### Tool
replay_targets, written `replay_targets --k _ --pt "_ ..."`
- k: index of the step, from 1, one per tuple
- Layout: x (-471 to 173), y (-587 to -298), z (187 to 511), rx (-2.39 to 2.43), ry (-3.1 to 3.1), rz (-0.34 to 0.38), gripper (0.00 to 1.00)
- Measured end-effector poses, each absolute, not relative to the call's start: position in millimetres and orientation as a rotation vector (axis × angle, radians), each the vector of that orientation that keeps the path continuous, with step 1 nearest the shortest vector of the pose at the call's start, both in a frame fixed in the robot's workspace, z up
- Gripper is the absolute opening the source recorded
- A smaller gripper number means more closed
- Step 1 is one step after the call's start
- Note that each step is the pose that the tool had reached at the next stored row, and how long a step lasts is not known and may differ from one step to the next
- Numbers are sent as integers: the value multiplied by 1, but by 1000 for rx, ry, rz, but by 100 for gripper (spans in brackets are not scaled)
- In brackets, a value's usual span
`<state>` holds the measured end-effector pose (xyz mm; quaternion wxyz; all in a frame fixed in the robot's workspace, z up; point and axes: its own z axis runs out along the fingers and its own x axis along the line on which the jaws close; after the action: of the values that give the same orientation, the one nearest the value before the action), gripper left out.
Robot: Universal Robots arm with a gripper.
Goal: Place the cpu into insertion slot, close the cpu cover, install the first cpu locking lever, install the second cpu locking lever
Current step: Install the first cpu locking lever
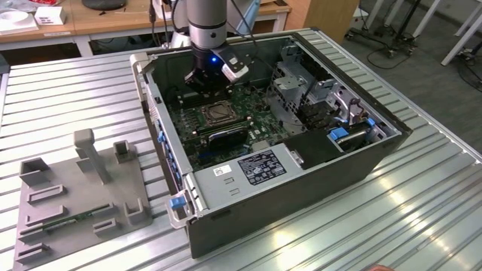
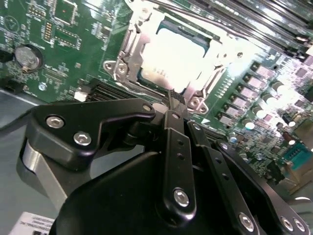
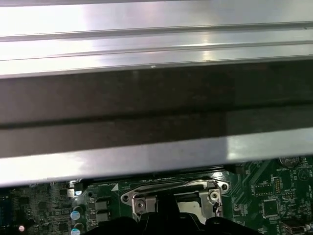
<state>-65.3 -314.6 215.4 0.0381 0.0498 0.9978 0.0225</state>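
Observation:
The cpu (image 2: 173,54) lies in its socket on the green motherboard, its pale metal top shining bright. The silvery cpu cover (image 2: 128,46) lies flat around it, and the chip shows through the cover's window. In the exterior view the socket (image 1: 218,113) sits mid-board inside the open computer case. My gripper (image 1: 205,93) hangs just behind it. Its black fingers meet at their tips, and the gripper (image 2: 170,104) is shut with nothing between them, right at the socket's edge. Whether the tips touch a locking lever I cannot tell. The cover (image 3: 171,188) and the dark gripper (image 3: 171,218) also show in the first wrist view.
The case wall (image 3: 156,107) rises close beside the socket. A metal drive cage (image 1: 301,93) and the power supply (image 1: 260,166) crowd the exterior view's right and front. A grey fixture board (image 1: 75,192) lies outside the case on the left. A coin battery (image 2: 27,56) sits on the board.

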Motion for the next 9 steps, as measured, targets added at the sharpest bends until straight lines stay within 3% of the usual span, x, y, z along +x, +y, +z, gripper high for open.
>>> replay_targets --k 9 --pt "-52 -316 215 152 3087 58 10"
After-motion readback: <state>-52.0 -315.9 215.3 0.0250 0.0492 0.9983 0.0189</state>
